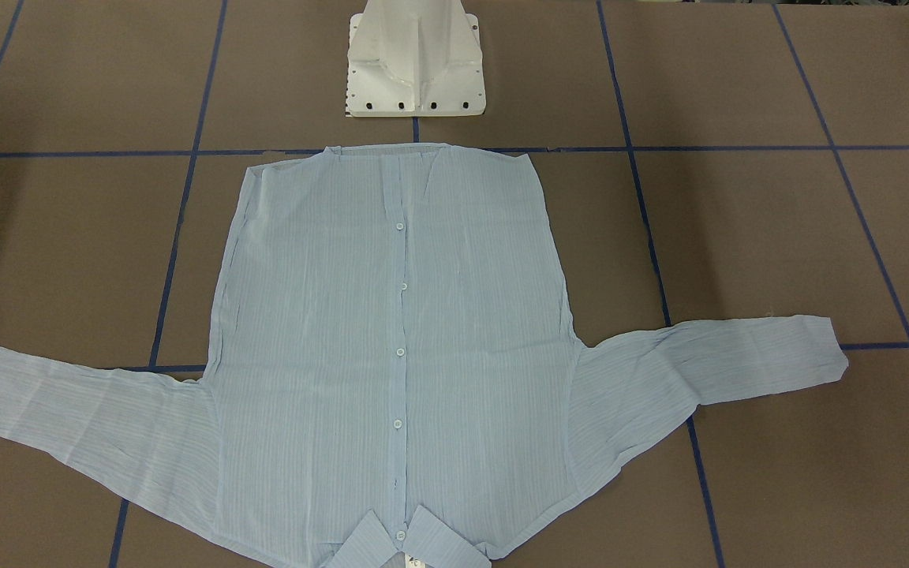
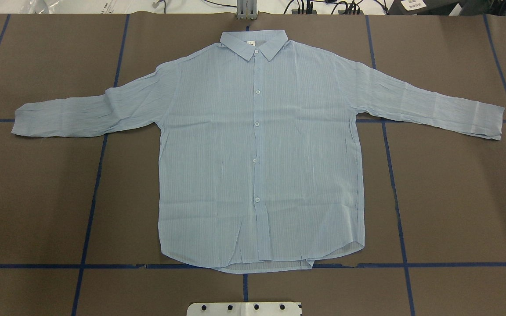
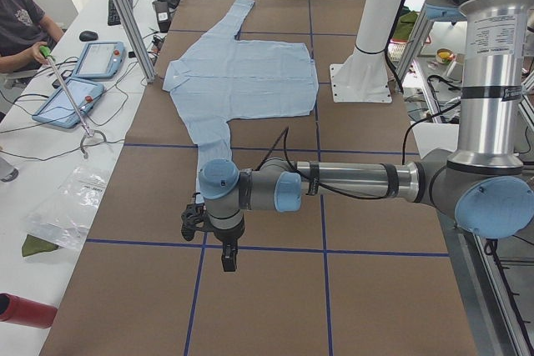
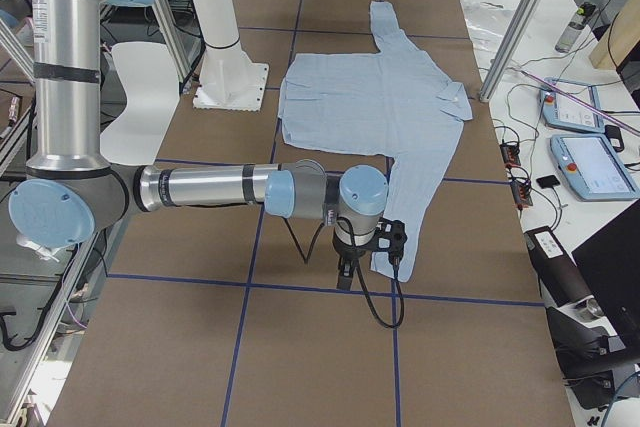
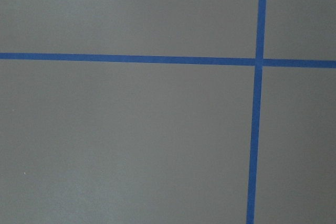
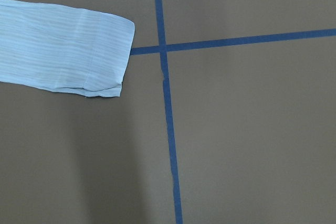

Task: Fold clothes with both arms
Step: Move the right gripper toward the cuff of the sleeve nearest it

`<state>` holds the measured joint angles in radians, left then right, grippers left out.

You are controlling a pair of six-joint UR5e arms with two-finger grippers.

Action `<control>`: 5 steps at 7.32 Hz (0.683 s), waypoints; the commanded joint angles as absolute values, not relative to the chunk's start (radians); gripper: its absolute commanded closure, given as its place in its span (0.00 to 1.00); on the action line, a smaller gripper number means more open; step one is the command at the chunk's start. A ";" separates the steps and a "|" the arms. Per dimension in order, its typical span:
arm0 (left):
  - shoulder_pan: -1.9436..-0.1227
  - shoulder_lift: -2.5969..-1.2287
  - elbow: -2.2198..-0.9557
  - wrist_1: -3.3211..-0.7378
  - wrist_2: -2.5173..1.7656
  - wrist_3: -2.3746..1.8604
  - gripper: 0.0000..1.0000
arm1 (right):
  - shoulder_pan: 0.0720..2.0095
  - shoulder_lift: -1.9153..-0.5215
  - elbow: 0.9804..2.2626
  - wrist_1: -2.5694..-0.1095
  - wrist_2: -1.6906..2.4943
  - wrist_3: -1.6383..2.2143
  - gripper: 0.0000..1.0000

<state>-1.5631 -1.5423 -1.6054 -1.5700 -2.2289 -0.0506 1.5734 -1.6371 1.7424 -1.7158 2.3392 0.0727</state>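
The pale blue striped shirt [image 2: 257, 149] lies flat and buttoned, front up, with both sleeves spread out and the collar [image 2: 253, 44] at the far table edge. It also shows in the front-facing view [image 1: 391, 339]. No arm appears in the overhead or front-facing view. In the exterior left view my left gripper [image 3: 226, 258] hangs over bare table past the near sleeve's cuff [image 3: 210, 156]. In the exterior right view my right gripper [image 4: 345, 274] hangs beside the other sleeve's cuff [image 4: 388, 257]. That cuff shows in the right wrist view [image 6: 100, 51]. I cannot tell if either gripper is open or shut.
The white pedestal base [image 1: 415, 67] stands just behind the shirt's hem. Blue tape lines [image 5: 257, 129] grid the brown table. An operator [image 3: 21, 18], tablets [image 3: 83, 81] and a red bottle [image 3: 25, 310] are on the side bench beyond the far table edge.
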 commanded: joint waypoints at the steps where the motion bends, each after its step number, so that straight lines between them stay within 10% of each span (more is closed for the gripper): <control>1: -1.563 -1.545 -1.606 -1.569 -2.229 -0.051 0.00 | 1.572 -1.637 1.749 -1.715 2.353 0.074 0.00; 5: -1.560 -1.630 -1.670 -1.563 -2.227 -0.061 0.00 | 1.478 -1.590 1.738 -1.691 2.332 0.071 0.00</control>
<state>-1.5609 -1.5799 -1.6513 -1.5689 -2.2279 -0.0569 1.5322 -1.6199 1.7411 -1.7071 2.3430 0.0707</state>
